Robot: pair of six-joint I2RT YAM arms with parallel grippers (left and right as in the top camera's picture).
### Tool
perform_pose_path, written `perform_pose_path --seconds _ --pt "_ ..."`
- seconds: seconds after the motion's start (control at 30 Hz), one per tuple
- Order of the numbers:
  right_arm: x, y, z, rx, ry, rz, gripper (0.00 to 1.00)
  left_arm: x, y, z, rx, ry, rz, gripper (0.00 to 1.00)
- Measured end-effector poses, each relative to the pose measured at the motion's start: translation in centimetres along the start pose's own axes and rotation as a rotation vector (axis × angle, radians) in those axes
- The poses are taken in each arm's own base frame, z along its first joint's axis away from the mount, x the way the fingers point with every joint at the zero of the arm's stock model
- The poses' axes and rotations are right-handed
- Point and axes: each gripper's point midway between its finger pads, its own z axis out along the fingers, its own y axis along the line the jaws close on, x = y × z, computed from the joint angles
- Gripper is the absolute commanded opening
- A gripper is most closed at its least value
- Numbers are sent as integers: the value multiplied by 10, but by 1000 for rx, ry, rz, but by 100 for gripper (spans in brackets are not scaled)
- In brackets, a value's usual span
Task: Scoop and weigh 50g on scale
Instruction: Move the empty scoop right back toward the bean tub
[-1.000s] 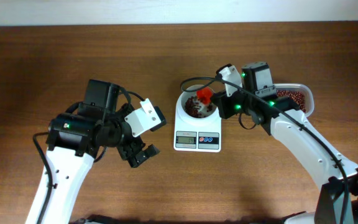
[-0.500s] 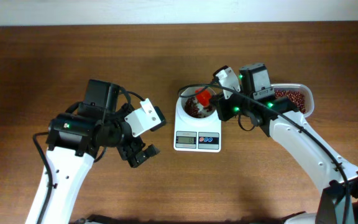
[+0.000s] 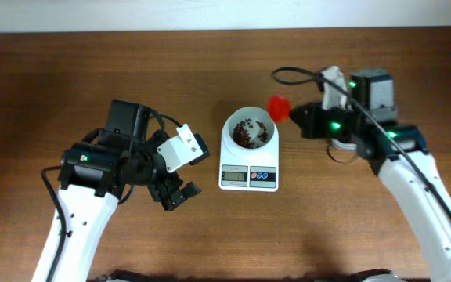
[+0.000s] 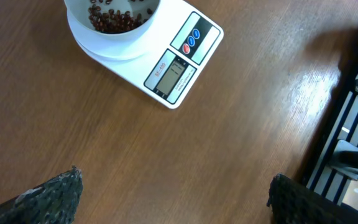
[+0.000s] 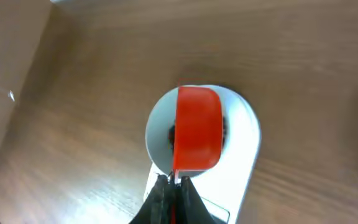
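The white scale (image 3: 248,178) stands mid-table with its round bowl (image 3: 248,120) on top. A small heap of dark red-brown beans (image 3: 245,135) lies in the bowl. My right gripper (image 3: 296,115) is shut on the thin handle of a red scoop (image 3: 279,106), which hangs just right of the bowl's rim. In the right wrist view the scoop (image 5: 197,127) is above the bowl (image 5: 157,134), with the gripper (image 5: 176,182) pinched on its handle. My left gripper (image 3: 175,194) stands open over bare wood left of the scale (image 4: 179,59), with nothing between its fingers (image 4: 64,190).
The table's front edge and a dark metal frame (image 4: 353,124) show at the right of the left wrist view. The right arm (image 3: 398,157) crosses the table's right side and hides what lies under it.
My right gripper has drawn back to the right with the red scoop, from over the bowl to beside its rim. The left arm has not moved.
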Motion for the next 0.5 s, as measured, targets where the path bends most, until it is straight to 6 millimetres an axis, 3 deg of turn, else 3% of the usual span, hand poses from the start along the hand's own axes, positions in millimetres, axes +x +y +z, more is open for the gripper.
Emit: perform_pose_path --seconds 0.1,0.27,0.5 --pt "18 -19 -48 61 17 158 4 0 0 0 1 -2 0 99" --pt "47 -24 -99 122 25 284 4 -1 0 0 2 -4 1 99" --pt "68 -23 -105 136 95 308 4 -1 0 0 2 -3 0 99"
